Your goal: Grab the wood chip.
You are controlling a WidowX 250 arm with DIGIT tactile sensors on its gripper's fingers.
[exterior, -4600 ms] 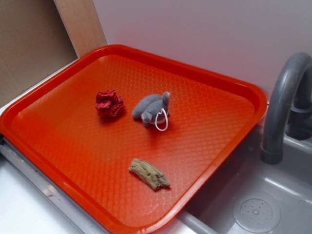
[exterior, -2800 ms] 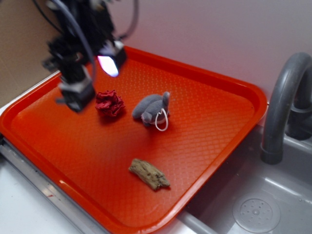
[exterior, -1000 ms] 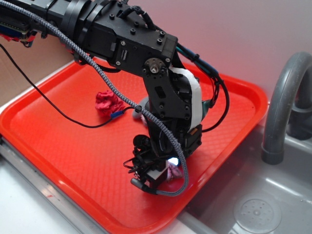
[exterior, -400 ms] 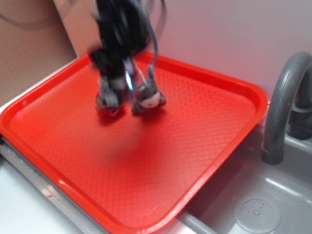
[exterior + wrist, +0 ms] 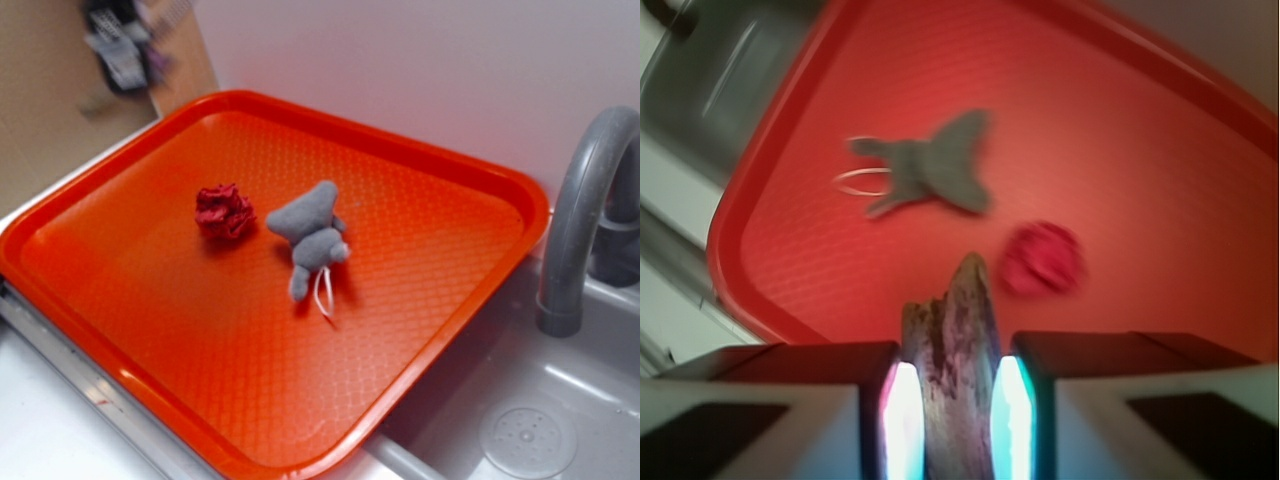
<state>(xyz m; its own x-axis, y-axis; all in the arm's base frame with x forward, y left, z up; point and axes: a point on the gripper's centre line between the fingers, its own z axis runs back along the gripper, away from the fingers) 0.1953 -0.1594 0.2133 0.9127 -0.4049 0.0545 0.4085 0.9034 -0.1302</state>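
The robot arm has pulled away from the middle of the tray since a moment ago, and its gripper (image 5: 125, 50) now shows only as a dark blur near the top left corner of the exterior view, above the tray's far left edge. The wood chip (image 5: 952, 375) has left its earlier spot near the tray's front edge; in the wrist view it stands pinched between the two closed-in fingers (image 5: 902, 420), tapered end pointing outward. The grey plush toy (image 5: 310, 235) has shifted: it now lies spread flat near the tray's centre, its white loop (image 5: 323, 292) trailing toward the front. The small red wrinkly ball (image 5: 224, 211) sits just beside it, unmoved, on the orange tray (image 5: 450, 290).
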